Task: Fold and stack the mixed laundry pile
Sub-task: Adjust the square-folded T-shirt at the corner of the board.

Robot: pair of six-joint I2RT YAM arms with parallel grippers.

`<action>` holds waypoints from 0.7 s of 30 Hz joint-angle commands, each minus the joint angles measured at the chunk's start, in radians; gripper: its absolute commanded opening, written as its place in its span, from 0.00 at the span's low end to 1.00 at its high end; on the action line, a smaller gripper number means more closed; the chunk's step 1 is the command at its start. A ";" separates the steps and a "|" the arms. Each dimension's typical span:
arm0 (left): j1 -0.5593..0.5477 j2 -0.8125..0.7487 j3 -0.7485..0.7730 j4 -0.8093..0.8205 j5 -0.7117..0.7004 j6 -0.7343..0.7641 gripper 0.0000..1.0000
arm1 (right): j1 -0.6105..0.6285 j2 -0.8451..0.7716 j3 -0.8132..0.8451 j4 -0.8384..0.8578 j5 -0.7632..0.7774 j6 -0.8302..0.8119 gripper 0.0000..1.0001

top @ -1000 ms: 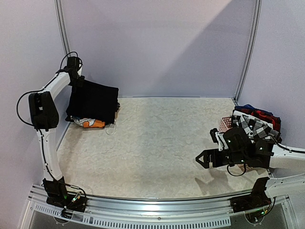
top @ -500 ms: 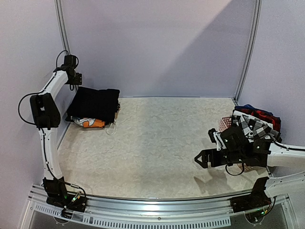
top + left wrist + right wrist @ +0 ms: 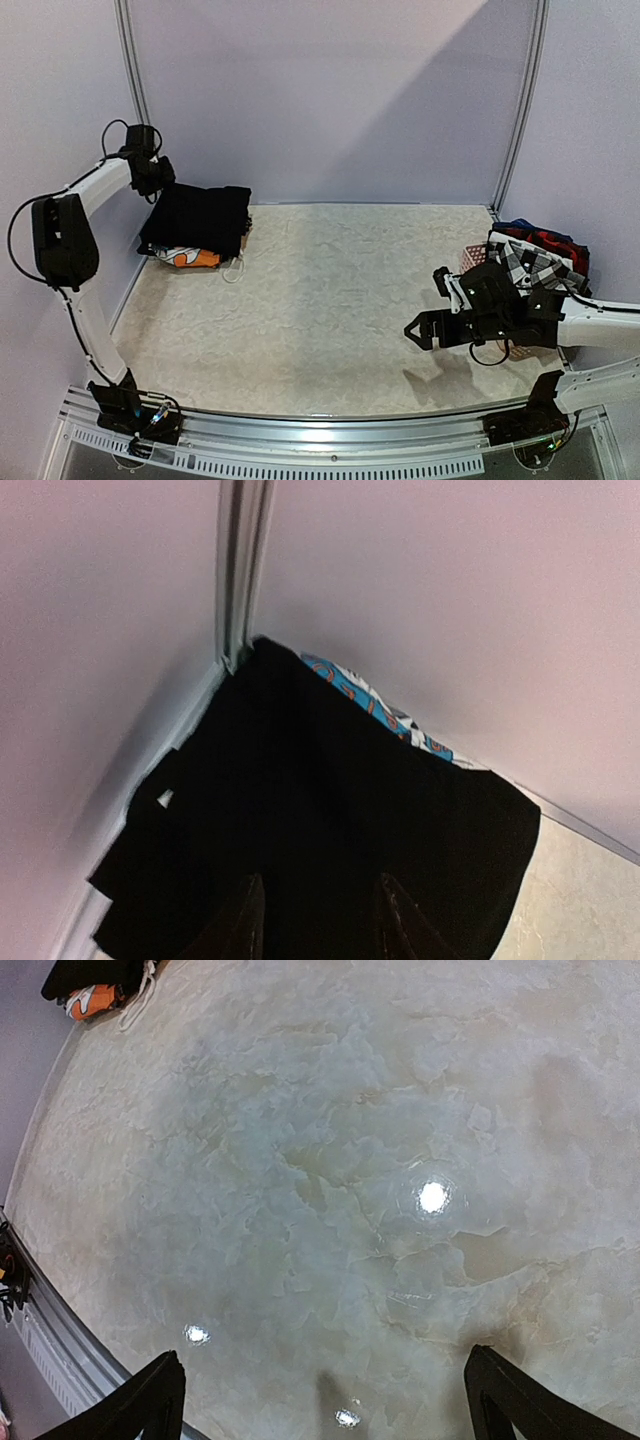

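A folded black garment (image 3: 197,218) lies flat on an orange-blue-white printed piece (image 3: 186,257) in the back left corner. My left gripper (image 3: 150,176) hangs just above the garment's back left edge. In the left wrist view its fingers (image 3: 246,920) stand apart over the black garment (image 3: 330,810), with nothing between them, and the printed piece (image 3: 372,696) peeks out behind. The mixed laundry pile (image 3: 532,256), checked and red-navy pieces, sits at the right. My right gripper (image 3: 420,330) hovers open over the bare table (image 3: 330,1160), left of the pile.
A pink perforated basket (image 3: 470,260) holds the pile at the right edge. A white cord (image 3: 232,270) trails from the left stack. Walls and a metal post (image 3: 240,570) close in the left corner. The rail (image 3: 40,1330) runs along the near edge.
The left gripper let go of the black garment, which dropped flat onto the stack. The left arm then turned its gripper without rising. The right arm crept slightly left.
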 commanded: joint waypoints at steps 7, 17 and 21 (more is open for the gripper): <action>-0.015 0.186 -0.002 0.108 0.184 -0.071 0.35 | 0.009 0.010 0.016 0.019 -0.008 -0.008 0.98; 0.016 0.375 0.119 0.082 0.153 -0.064 0.31 | 0.009 0.024 0.015 -0.005 0.010 0.007 0.98; 0.039 0.382 0.124 0.087 0.107 -0.069 0.30 | 0.009 0.027 0.014 -0.011 0.018 0.012 0.98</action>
